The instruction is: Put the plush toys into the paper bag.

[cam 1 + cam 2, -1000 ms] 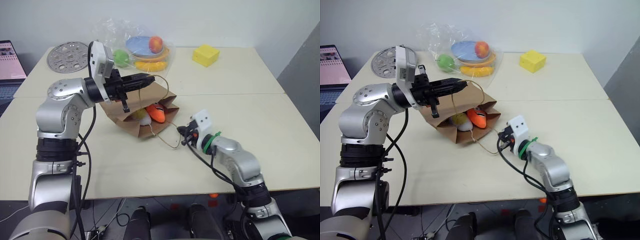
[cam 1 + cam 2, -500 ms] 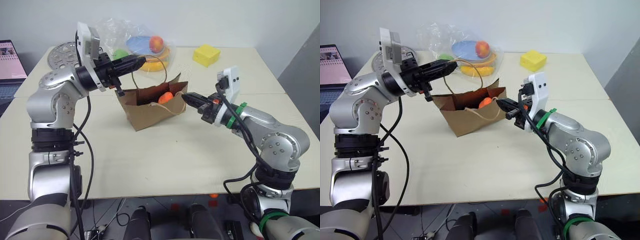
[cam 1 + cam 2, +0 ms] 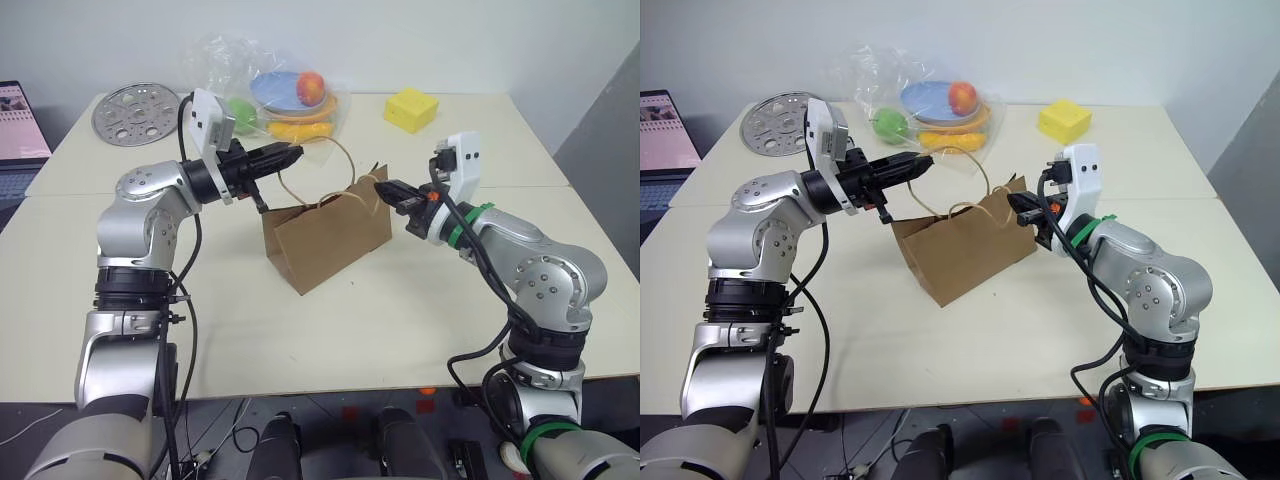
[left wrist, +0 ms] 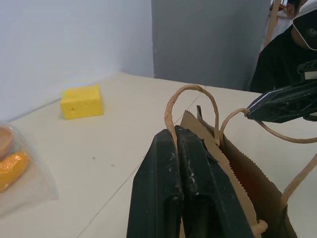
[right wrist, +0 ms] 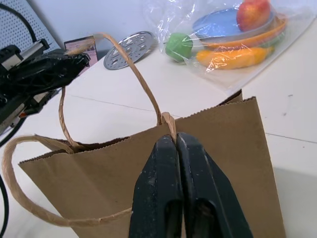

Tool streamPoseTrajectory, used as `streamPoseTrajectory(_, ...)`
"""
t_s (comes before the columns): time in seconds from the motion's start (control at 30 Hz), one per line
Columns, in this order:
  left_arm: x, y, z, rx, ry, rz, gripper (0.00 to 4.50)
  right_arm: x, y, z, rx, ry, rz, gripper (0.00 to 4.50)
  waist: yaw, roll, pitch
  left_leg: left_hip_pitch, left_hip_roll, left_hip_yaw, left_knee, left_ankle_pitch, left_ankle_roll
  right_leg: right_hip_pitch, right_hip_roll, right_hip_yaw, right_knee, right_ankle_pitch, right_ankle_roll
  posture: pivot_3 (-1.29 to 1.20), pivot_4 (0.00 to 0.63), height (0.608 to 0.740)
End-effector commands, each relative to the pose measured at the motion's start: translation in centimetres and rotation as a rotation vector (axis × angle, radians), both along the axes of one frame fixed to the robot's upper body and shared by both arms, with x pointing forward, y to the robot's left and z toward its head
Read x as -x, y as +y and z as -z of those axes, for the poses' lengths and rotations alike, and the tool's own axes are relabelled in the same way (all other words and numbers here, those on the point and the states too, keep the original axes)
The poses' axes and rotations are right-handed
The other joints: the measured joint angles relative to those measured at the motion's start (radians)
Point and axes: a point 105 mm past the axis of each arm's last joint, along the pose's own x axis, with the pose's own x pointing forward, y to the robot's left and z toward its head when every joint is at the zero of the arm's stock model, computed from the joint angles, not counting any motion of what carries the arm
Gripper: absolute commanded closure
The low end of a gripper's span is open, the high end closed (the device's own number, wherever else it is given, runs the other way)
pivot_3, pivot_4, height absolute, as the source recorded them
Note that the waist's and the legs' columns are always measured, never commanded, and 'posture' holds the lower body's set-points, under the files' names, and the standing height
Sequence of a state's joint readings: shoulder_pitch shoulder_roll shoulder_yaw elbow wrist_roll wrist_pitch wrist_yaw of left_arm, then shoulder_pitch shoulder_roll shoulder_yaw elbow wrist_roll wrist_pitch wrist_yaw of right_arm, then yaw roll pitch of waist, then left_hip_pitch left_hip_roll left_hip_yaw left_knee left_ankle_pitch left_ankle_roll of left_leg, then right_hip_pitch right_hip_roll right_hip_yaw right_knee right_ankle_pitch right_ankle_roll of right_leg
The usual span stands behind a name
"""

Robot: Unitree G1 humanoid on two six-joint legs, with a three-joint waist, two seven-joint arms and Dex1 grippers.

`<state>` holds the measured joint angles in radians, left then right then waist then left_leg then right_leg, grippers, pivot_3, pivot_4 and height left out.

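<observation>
The brown paper bag (image 3: 330,240) stands upright in the middle of the table, its mouth facing up. My left gripper (image 3: 296,152) is above its left rim, shut on one cord loop handle (image 4: 171,106). My right gripper (image 3: 381,186) is at the bag's right top corner. It is shut on the other cord handle (image 5: 167,120), right where the cord meets the rim. The two handles are held apart. The plush toys are hidden from view.
A clear plastic bag (image 3: 280,95) of plates and plastic fruit lies behind the paper bag. A yellow foam cube (image 3: 411,109) sits at the back right and a perforated metal disc (image 3: 136,112) at the back left. A laptop (image 3: 20,125) is at the left edge.
The bag lay on its side with the toys showing in its mouth; now it stands upright and hides them. My right gripper rose from the tabletop to the bag's handle. The left gripper stayed at about the same height.
</observation>
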<state>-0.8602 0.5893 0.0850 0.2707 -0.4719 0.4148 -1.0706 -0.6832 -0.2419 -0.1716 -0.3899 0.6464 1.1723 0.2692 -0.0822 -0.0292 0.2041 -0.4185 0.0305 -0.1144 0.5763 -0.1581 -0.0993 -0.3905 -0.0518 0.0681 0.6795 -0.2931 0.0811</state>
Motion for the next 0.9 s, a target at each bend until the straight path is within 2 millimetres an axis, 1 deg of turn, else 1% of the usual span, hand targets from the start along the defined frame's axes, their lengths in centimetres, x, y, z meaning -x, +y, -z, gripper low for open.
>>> streamPoseTrajectory(0.03, 1.7, 1.2, -1.7, 0.029, -0.037, 0.013, 3.22, 1.3, -1.1, -1.9, 0.019, -0.104, -0.023, 3.17, 0.0, 0.0, 0.0, 0.0, 0.0, 0.0, 0.0, 0.0, 0.0, 0.0, 0.0, 0.0, 0.0, 0.0, 0.0, 0.0, 0.15, 0.74)
streamPoseTrajectory(0.07, 1.9, 1.6, -1.8, 0.038, -0.034, 0.003, 2.93, 1.5, -1.4, -2.1, 0.028, -0.115, -0.026, 2.8, 0.0, 0.0, 0.0, 0.0, 0.0, 0.0, 0.0, 0.0, 0.0, 0.0, 0.0, 0.0, 0.0, 0.0, 0.0, 0.0, 0.15, 0.74)
streamPoseTrajectory(0.1, 2.3, 2.2, -1.6, 0.05, -0.019, -0.023, 2.65, 2.0, -1.7, -2.5, 0.028, -0.132, -0.03, 2.52, -0.001, 0.0, 0.0, 0.0, 0.0, 0.0, 0.0, 0.0, 0.0, 0.0, 0.0, 0.0, 0.0, 0.0, 0.0, 0.0, 0.15, 0.74)
streamPoseTrajectory(0.2, 3.4, 3.5, -1.3, 0.096, 0.016, -0.091, 1.68, 3.2, -2.2, -3.3, 0.019, -0.168, -0.047, 1.4, -0.002, 0.0, 0.0, 0.0, 0.0, 0.0, 0.0, 0.0, 0.0, 0.0, 0.0, 0.001, 0.0, 0.0, 0.0, 0.0, 0.15, 0.74)
streamPoseTrajectory(0.27, 4.1, 3.8, -1.3, 0.117, 0.021, -0.116, 1.04, 3.8, -2.4, -3.7, 0.0, -0.186, -0.062, 0.68, 0.0, 0.0, 0.0, 0.0, 0.0, 0.0, 0.0, 0.0, 0.0, 0.0, 0.0, 0.0, 0.0, 0.0, 0.0, 0.0, 0.15, 0.74)
streamPoseTrajectory(0.33, 4.8, 4.0, -0.9, 0.107, 0.03, -0.133, 0.4, 4.1, -2.8, -4.1, -0.004, -0.205, -0.055, 0.0, 0.001, 0.0, 0.0, 0.0, 0.0, 0.0, 0.001, 0.0, 0.0, 0.0, 0.0, 0.0, 0.0, 0.0, 0.0, 0.0, 0.15, 0.74)
streamPoseTrajectory(0.37, 5.3, 4.0, -0.5, 0.098, 0.026, -0.134, 0.07, 4.3, -3.1, -4.0, 0.006, -0.214, -0.042, 0.0, 0.002, 0.0, 0.0, 0.0, 0.0, 0.0, 0.001, 0.0, 0.0, 0.001, 0.0, 0.001, 0.0, 0.0, 0.0, 0.0, 0.15, 0.74)
streamPoseTrajectory(0.4, 5.6, 4.1, -0.1, 0.1, 0.016, -0.153, 0.03, 4.4, -3.4, -3.6, 0.013, -0.214, -0.032, 0.0, 0.003, 0.0, 0.0, 0.0, 0.0, 0.0, 0.001, 0.0, 0.0, 0.001, 0.0, 0.001, 0.0, 0.0, 0.0, 0.0, 0.15, 0.74)
streamPoseTrajectory(0.47, 5.9, 4.2, 0.3, 0.105, 0.004, -0.178, 0.03, 4.5, -3.5, -3.1, 0.02, -0.212, -0.024, 0.0, 0.008, 0.0, 0.0, 0.001, 0.0, 0.001, 0.001, 0.0, 0.0, 0.002, 0.0, 0.001, -0.001, 0.0, 0.0, 0.0, 0.15, 0.74)
streamPoseTrajectory(0.53, 6.6, 3.9, 1.4, 0.044, 0.008, -0.148, 0.03, 4.8, -3.7, -2.0, 0.079, -0.21, -0.023, 0.0, 0.011, 0.0, 0.0, 0.001, 0.0, 0.001, 0.001, 0.0, 0.0, 0.001, 0.0, 0.001, -0.001, 0.0, 0.0, 0.0, 0.15, 0.74)
streamPoseTrajectory(0.6, 7.2, 4.0, 2.7, -0.024, -0.005, -0.144, 0.03, 5.4, -3.7, -0.6, 0.15, -0.21, -0.057, 0.0, 0.018, 0.0, 0.0, 0.001, 0.0, 0.002, 0.001, 0.0, 0.0, 0.001, 0.0, 0.001, -0.002, 0.0, 0.0, 0.0, 0.15, 0.74)
streamPoseTrajectory(0.63, 7.6, 4.2, 3.6, -0.067, 0.001, -0.131, 0.03, 5.7, -4.2, 0.0, 0.183, -0.215, -0.069, 0.0, 0.02, 0.0, 0.0, 0.001, 0.0, 0.002, 0.001, 0.0, 0.0, 0.001, 0.0, 0.001, -0.002, 0.0, 0.0, 0.0, 0.15, 0.74)
streamPoseTrajectory(0.7, 8.3, 4.6, 4.9, -0.083, 0.049, -0.112, 0.03, 5.9, -5.6, 0.6, 0.219, -0.211, -0.074, 0.0, 0.021, 0.0, 0.0, 0.001, 0.0, 0.002, 0.0, 0.0, 0.0, 0.001, 0.0, 0.002, -0.003, -0.001, -0.001, 0.0, 0.15, 0.74)
streamPoseTrajectory(0.77, 8.2, 4.7, 5.2, -0.099, 0.036, -0.12, 0.03, 6.2, -6.5, 1.1, 0.285, -0.227, -0.105, 0.0, 0.026, 0.0, 0.0, 0.001, 0.0, 0.003, 0.0, 0.0, 0.0, 0.001, 0.0, 0.002, -0.004, -0.002, -0.002, 0.0, 0.15, 0.74)
streamPoseTrajectory(0.9, 7.9, 3.4, 5.7, -0.096, 0.024, -0.096, 0.03, 6.3, -6.8, 1.1, 0.331, -0.246, -0.165, 0.0, 0.028, 0.0, 0.0, 0.001, 0.0, 0.003, 0.002, 0.0, 0.0, 0.002, 0.0, 0.003, -0.005, -0.005, 0.0, 0.0, 0.15, 0.74)
